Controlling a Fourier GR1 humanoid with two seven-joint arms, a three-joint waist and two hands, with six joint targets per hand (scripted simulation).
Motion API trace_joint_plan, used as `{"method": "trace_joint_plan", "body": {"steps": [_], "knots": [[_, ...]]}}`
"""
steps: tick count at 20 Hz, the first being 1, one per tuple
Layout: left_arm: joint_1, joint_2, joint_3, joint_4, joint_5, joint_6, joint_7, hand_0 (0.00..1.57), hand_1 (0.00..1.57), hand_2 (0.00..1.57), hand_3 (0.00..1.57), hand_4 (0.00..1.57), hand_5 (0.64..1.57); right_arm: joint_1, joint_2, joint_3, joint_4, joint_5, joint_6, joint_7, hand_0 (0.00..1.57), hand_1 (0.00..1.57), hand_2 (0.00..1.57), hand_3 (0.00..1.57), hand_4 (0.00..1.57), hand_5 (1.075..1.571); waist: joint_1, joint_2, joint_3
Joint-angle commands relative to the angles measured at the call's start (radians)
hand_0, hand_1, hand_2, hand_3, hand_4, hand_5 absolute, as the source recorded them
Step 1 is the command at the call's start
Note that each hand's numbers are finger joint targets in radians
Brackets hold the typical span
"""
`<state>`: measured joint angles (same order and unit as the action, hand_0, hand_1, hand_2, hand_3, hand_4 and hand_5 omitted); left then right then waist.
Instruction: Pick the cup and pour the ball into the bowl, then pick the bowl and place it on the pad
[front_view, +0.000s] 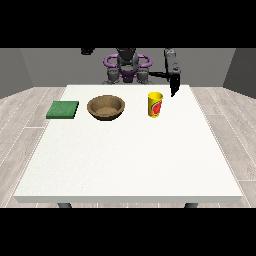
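Toward the far half of the white surface (125, 160) stands the yellow cup (155, 104), upright, with a red mark on its side; whatever it holds cannot be seen from the front view. At nine o'clock from the cup, near but apart, sits the brown bowl (106, 107), open side up. Farther along the same nine o'clock line, just beside the bowl and close to the surface's edge, lies the flat green pad (63, 110). All three form a row across the far part of the surface, while its near half carries nothing of the task.

Around the surface runs a floor of pale grey planks (22, 115), and grey walls (45, 65) close the room behind the robot (127, 67).

At about one o'clock from the cup, the hand at the view's right (174, 86) hangs below a dark forearm, pointing down toward the far edge of the surface, apart from the cup and holding nothing. Whether its fingers are straight or curled cannot be told. At the view's top left only a small dark part of the other arm (87, 51) shows; its hand is out of sight.
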<state>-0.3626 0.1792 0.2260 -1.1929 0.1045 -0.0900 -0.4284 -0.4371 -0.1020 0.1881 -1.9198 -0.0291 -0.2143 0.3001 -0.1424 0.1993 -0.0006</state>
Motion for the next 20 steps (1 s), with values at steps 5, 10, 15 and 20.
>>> {"method": "trace_joint_plan", "body": {"steps": [5,10,15,20], "knots": [[-0.007,-0.031,0.000,0.251,-0.037,0.006,-0.192,0.00,0.00,0.00,0.00,0.00,1.444,0.043,-0.055,-0.102,-0.049,-0.072,0.086,0.040,0.00,0.00,0.00,0.00,0.00,1.568,-0.009,-0.027,0.0001],[-0.059,-0.041,0.008,0.344,-0.032,0.026,-0.212,0.00,0.00,0.00,0.00,0.00,1.427,0.111,-0.081,-0.187,-0.053,-0.172,0.161,0.015,0.00,0.00,0.00,0.00,0.00,1.565,-0.024,-0.047,0.0004],[-0.104,-0.010,0.071,0.476,-0.017,0.038,-0.349,0.00,0.00,0.00,0.00,0.00,1.423,0.102,-0.122,-0.229,-0.145,-0.234,0.212,0.037,0.00,0.00,0.00,0.00,0.00,1.568,-0.100,0.026,0.0000],[-0.160,0.093,0.126,0.593,0.008,-0.020,-0.415,0.00,0.00,0.00,0.00,0.00,1.426,0.148,-0.138,-0.250,-0.237,-0.240,0.238,0.019,0.00,0.00,0.00,0.00,0.00,1.566,-0.134,0.082,-0.0003]]}}
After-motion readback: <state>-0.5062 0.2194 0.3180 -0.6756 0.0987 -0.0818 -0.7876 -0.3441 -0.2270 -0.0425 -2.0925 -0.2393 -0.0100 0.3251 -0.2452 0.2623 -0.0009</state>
